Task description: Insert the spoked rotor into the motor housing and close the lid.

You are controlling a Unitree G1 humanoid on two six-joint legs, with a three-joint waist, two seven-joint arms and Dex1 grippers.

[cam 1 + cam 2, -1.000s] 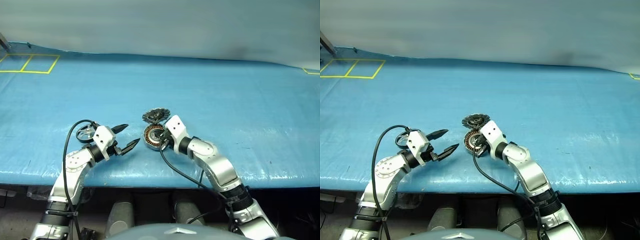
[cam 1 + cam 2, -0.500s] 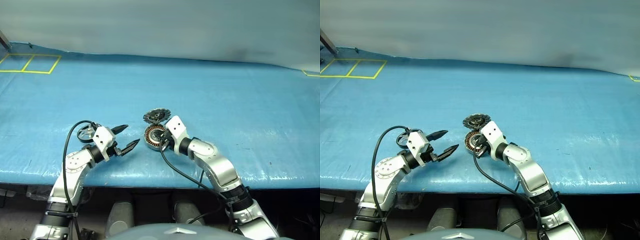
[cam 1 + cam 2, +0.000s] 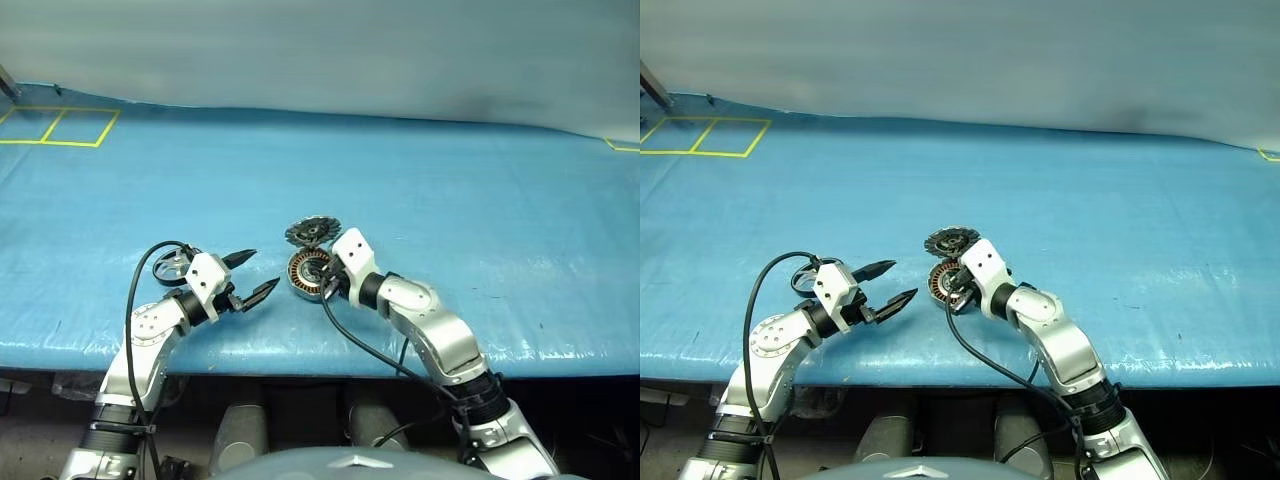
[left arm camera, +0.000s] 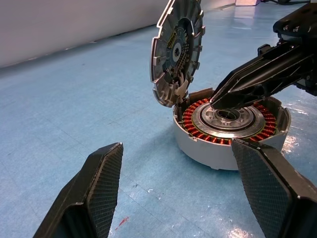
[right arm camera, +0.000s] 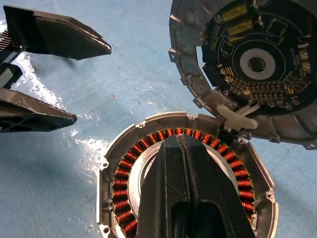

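The motor housing (image 3: pixel 306 273), a silver cup with a copper winding ring, sits near the table's front edge. Its lid (image 3: pixel 311 232) stands open on the far rim, with the dark toothed face (image 5: pixel 257 59) showing. My right gripper (image 4: pixel 215 101) is shut, its tips down on the silver bearing at the housing's centre. A short way left of the housing, my left gripper (image 3: pixel 262 270) is open and empty, pointing at it. The spoked rotor (image 3: pixel 172 266), a grey wheel-like ring, lies on the table behind my left wrist, partly hidden by a black cable.
A blue sheet (image 3: pixel 450 190) covers the table, whose front edge (image 3: pixel 300 350) runs just below both arms. Yellow tape squares (image 3: pixel 60 127) mark the far left corner. A pale wall stands behind.
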